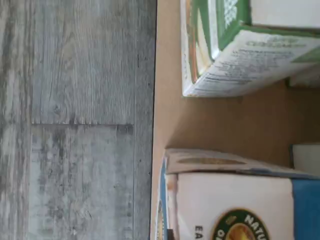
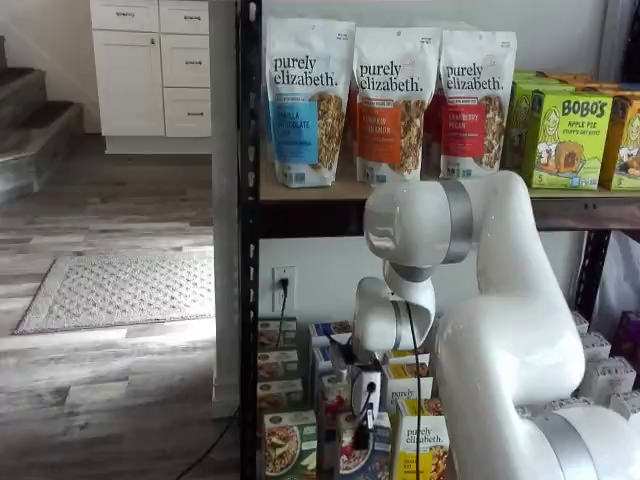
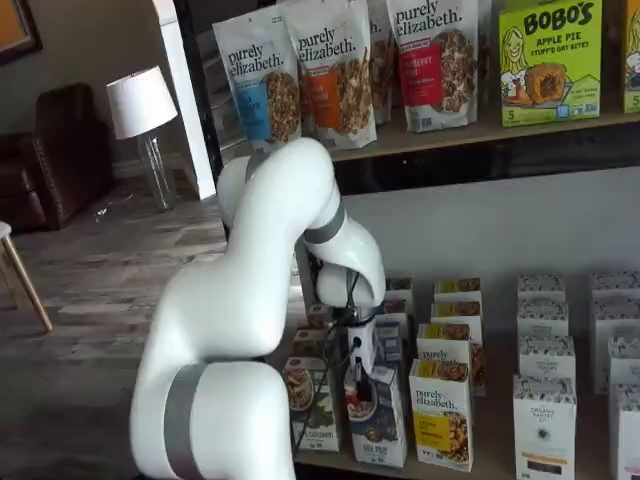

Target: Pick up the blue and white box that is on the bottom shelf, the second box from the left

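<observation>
The blue and white box [image 3: 381, 424] stands in the front row of the bottom shelf [image 1: 240, 122], between a green box and a yellow one. In both shelf views my gripper [image 3: 367, 379] hangs straight down over it, and its black fingers [image 2: 362, 430] are closed on the box's top edge with no gap showing. In a shelf view only the box's blue front [image 2: 352, 458] shows below the fingers. The wrist view looks down on the white and blue top of the box [image 1: 235, 200]. Only a black fingertip shows at the picture's bottom edge.
A green cereal box [image 3: 311, 402] stands close on one side and a yellow "purely elizabeth" box [image 3: 444, 416] on the other. More small boxes fill the rows behind. A black rack post [image 2: 248, 300] rises at the shelf's left end. Granola bags [image 2: 386, 105] line the wooden tier above.
</observation>
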`<action>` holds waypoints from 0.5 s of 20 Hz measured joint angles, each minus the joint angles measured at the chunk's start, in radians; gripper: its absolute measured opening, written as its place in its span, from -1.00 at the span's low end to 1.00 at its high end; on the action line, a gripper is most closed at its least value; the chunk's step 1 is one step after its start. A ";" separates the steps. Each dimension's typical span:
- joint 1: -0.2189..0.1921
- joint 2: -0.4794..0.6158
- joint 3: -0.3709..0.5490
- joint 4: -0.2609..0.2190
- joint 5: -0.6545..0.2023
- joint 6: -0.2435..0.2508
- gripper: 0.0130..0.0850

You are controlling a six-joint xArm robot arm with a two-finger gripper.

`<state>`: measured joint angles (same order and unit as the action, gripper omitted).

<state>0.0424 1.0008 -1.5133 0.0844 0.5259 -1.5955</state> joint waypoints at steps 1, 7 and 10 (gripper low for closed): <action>0.001 -0.005 0.008 -0.002 -0.004 0.003 -0.11; 0.011 -0.056 0.092 0.000 -0.036 0.010 -0.11; 0.017 -0.098 0.154 0.014 -0.047 0.002 -0.11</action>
<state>0.0589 0.9024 -1.3597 0.0980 0.4789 -1.5937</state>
